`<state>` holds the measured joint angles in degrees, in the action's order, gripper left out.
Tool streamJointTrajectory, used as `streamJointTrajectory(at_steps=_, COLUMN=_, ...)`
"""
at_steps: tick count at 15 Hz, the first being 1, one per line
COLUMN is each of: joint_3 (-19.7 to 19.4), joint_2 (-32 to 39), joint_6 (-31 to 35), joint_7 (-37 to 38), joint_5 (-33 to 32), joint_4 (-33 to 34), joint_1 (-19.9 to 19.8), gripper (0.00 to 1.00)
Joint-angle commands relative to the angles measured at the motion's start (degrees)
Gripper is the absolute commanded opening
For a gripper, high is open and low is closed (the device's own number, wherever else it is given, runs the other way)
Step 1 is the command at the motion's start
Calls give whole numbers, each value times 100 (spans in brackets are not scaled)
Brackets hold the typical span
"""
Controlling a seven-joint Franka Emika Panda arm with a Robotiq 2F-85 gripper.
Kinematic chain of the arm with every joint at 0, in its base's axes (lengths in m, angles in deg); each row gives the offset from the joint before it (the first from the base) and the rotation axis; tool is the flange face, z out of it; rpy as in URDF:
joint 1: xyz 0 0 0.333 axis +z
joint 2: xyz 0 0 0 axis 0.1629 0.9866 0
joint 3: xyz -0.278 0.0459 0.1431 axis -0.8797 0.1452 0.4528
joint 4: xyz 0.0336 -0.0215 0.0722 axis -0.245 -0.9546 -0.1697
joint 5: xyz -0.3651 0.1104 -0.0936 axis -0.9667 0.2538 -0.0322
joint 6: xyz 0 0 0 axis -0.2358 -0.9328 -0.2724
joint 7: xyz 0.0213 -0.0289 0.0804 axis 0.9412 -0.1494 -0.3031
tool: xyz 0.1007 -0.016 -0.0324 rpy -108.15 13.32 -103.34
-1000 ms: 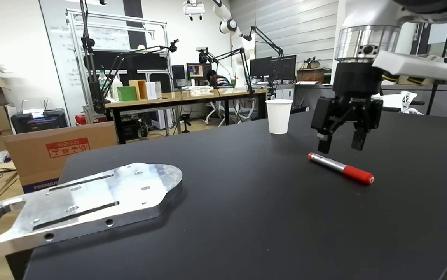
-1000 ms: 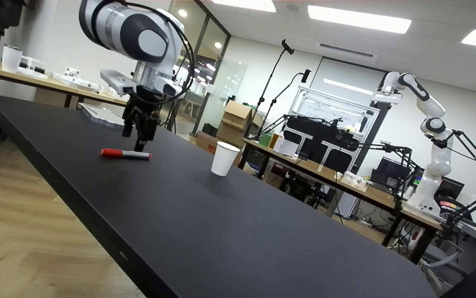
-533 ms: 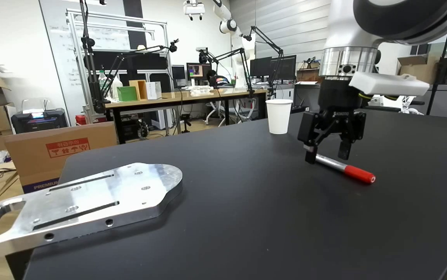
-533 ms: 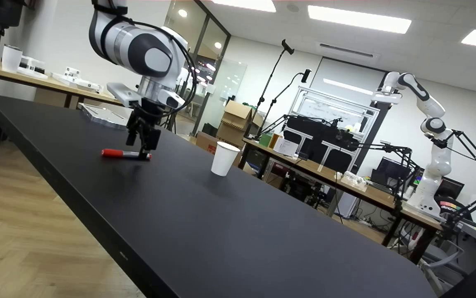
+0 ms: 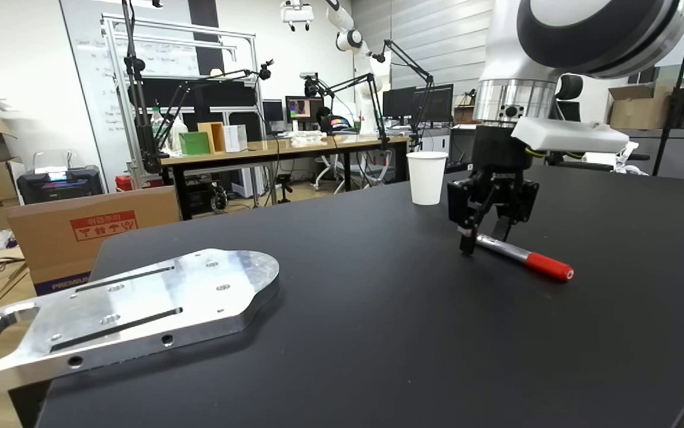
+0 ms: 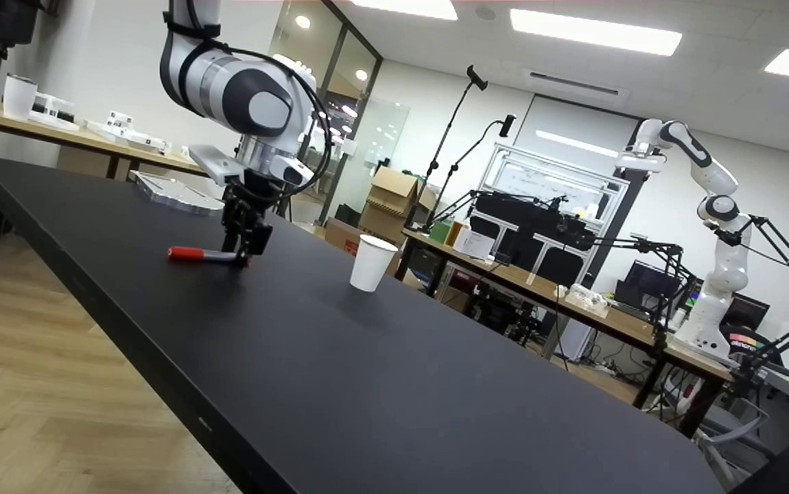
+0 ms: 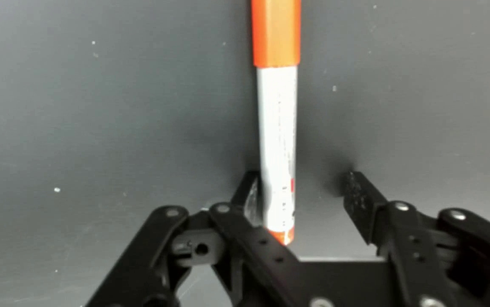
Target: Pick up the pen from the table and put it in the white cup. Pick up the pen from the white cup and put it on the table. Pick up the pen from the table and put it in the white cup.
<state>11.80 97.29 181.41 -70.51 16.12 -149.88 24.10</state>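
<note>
A black two-fingered hand (image 7: 301, 189) is closing, jaws half apart astride a slim red-and-silver pen (image 7: 278, 128) on the matte-black surface (image 7: 100, 128), gripping nothing yet, likely beginning a pickup.

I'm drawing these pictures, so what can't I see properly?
White cup: inside bottom hidden by its wall in both exterior views.
Pen: cap cut off by the wrist view's top edge; printing too small and blurred there.
Robot arm: cut off by both exterior views' top edges.
</note>
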Motion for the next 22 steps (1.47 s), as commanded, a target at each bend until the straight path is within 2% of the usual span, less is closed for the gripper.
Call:
streamJointTrajectory(at_steps=1, joint_3=-51, joint_2=97, joint_6=-41, joint_7=237, joint_5=-64, joint_4=243, joint_1=-7, gripper=25)
streamJointTrajectory(at_steps=4, joint_3=-149, joint_2=55, joint_6=-144, joint_7=325, joint_5=-76, joint_4=308, joint_1=4, gripper=5)
streamJointTrajectory(at_steps=5, joint_3=-181, joint_2=31, joint_6=-159, joint_7=365, joint_5=-73, joint_4=325, joint_1=6, gripper=1)
streamJointTrajectory(at_steps=7, joint_3=-254, joint_2=-25, joint_6=-36, joint_7=480, joint_5=-55, joint_4=356, joint_1=21, gripper=5)
streamJointTrajectory(at_steps=13, joint_3=-383, joint_2=-210, joint_6=780, joint_7=700, joint_5=39, joint_4=563, joint_1=41, gripper=5)
streamJointTrajectory(at_steps=17, joint_3=-634, joint_2=-308, joint_6=1306, joint_7=720, joint_5=-14, joint_4=765, joint_1=163, gripper=5)
streamJointTrajectory(at_steps=22, joint_3=-962, joint_2=-269, joint_6=1386, joint_7=756, joint_5=28, joint_4=1265, joint_1=213, gripper=5)
